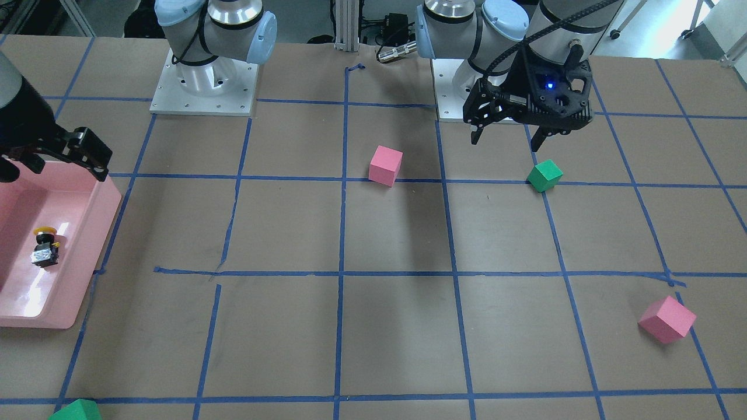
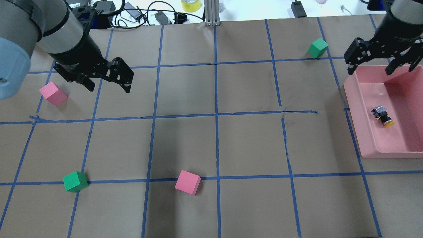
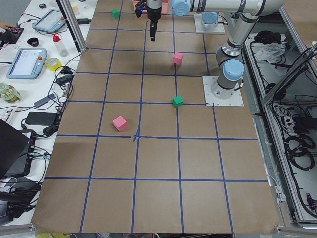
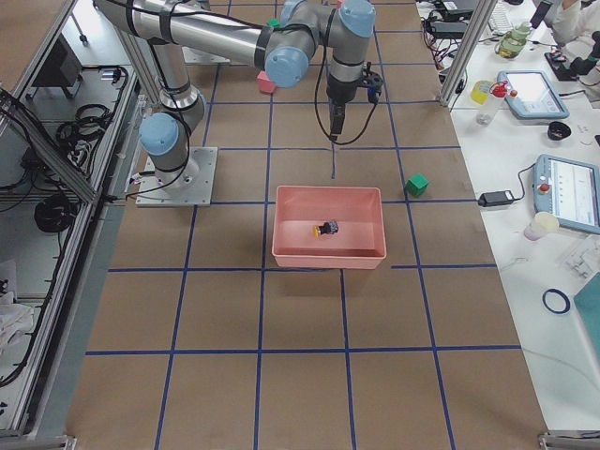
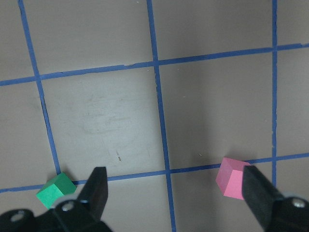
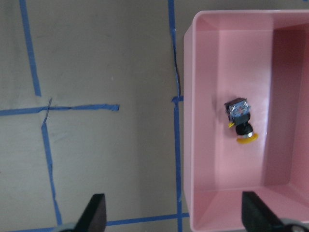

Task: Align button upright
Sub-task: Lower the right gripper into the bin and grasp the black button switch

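1. The button (image 2: 383, 116) lies on its side on the floor of the pink tray (image 2: 362, 122). It is not standing up, and it does not touch the walls.
2. Its yellow cap (image 2: 389, 123) points toward the robot. Its silvery end (image 2: 378, 109) points away from the robot.
3. The right gripper (image 2: 369, 70) hangs in the air above the tray. Its two fingers are spread wide apart and hold nothing. It touches neither the button nor the tray.
4. The left gripper (image 2: 109, 86) hangs over the table (image 2: 214, 142), far from the tray. Its fingers are spread wide too, with nothing between them.
5. A pink cube (image 2: 53, 93) sits near the left gripper.
6. A green cube (image 2: 75, 181) and a second pink cube (image 2: 187, 182) sit closer to the robot.
7. A second green cube (image 2: 318, 47) sits on the far side, near the tray.
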Tool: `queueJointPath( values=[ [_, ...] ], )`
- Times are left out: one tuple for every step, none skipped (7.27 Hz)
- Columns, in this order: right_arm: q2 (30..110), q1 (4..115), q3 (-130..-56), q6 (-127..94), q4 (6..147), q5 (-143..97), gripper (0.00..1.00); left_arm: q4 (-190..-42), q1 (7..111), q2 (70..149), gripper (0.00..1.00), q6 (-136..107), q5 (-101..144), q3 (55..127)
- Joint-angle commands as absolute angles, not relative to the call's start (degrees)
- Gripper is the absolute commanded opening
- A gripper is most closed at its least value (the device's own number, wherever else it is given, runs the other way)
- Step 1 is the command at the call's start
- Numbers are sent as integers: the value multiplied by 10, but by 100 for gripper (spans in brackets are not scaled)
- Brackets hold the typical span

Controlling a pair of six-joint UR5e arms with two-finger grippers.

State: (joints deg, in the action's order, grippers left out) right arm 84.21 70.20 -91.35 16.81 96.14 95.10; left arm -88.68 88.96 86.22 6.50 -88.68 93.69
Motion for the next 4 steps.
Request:
queueJointPath(
  values=[
    [819, 654, -941, 247, 1026, 949, 100, -887, 889, 862, 100, 65, -887, 937],
    [805, 630, -954, 252, 1045, 947, 100, -887, 889, 862, 100, 65, -887, 937],
    [792, 606, -964, 256, 1069, 946, 100, -886, 889, 862, 100, 65, -887, 937],
    [778, 593, -975, 258, 1107, 945, 100, -886, 889, 862, 100, 65, -887, 937]
  ],
)
